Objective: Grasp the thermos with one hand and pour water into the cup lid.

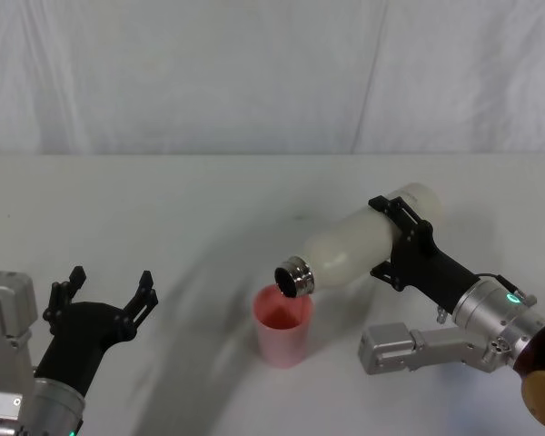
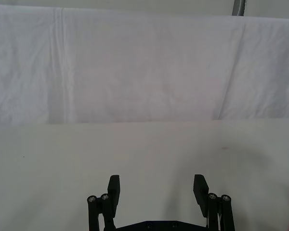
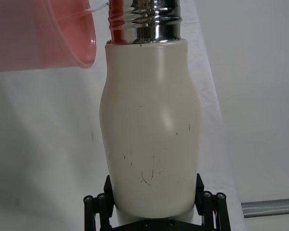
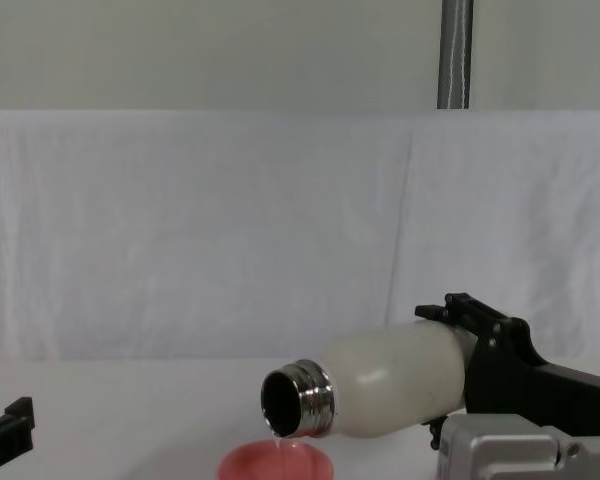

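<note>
right gripper point(image 1: 401, 243) clamps the tilted thermos point(image 1: 363, 243), neck over the cup lid point(image 1: 282, 324); left gripper point(image 1: 109, 292) spread.

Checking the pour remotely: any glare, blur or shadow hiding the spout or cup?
Right wrist view: bright glare on the thermos steel neck; cup lid close and soft. Head view: soft shadow left of the cup lid. Chest view: spout clear, with a thin stream of water.
</note>
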Action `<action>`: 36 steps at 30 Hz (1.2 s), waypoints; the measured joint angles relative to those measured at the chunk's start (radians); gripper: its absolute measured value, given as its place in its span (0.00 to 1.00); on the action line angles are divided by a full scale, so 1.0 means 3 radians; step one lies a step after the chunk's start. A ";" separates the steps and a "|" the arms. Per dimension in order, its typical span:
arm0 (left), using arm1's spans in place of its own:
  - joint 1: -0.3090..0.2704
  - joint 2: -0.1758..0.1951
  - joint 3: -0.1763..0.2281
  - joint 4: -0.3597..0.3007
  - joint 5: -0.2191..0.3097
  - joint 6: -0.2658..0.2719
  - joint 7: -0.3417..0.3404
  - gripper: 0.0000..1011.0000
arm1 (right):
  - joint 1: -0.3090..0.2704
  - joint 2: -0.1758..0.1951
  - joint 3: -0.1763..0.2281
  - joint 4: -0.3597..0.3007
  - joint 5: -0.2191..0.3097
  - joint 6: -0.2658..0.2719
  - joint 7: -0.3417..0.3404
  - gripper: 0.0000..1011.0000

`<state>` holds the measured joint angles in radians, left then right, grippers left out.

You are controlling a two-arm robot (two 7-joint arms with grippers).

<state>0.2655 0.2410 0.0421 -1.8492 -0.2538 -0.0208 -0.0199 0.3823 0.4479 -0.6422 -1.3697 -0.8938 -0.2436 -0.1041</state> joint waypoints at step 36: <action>0.0000 0.0000 0.0000 0.0000 0.0000 0.0000 0.0000 0.99 | 0.0024 0.0011 -0.0003 0.0006 -0.0008 -0.0012 -0.0009 0.95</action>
<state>0.2655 0.2409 0.0421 -1.8492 -0.2538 -0.0208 -0.0199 0.3895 0.4514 -0.6431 -1.3680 -0.8961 -0.2471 -0.1067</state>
